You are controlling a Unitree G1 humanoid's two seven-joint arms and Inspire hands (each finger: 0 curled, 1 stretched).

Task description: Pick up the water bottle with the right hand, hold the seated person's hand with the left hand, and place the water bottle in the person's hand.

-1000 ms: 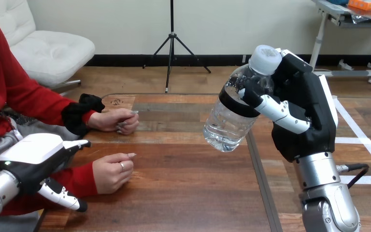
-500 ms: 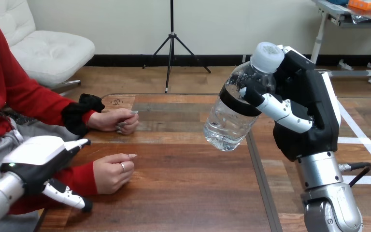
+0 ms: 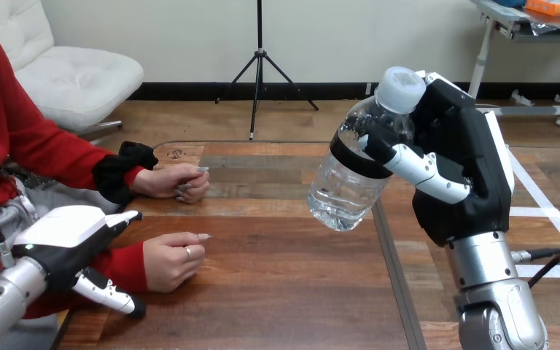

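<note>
Over the table's [image 3: 277, 299] middle, the right hand [image 3: 467, 182] clamps its fingers round the tilted water bottle [image 3: 348, 182]. At the left edge, the left hand [image 3: 65, 237], fingers straight and apart, is beside the person's nearer hand [image 3: 173, 259].

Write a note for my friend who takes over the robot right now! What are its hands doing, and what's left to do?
The right robot hand is shut on the clear plastic water bottle with a white cap, held tilted in the air above the brown wooden table.
The left robot hand is open at the red-sleeved wrist of the person's nearer hand, with no grip on it.
That hand rests loosely curled on the table, the person's farther hand behind it.
Done: bottle picked up.
Left: hold the person's hand, then place the bottle in it.
</note>
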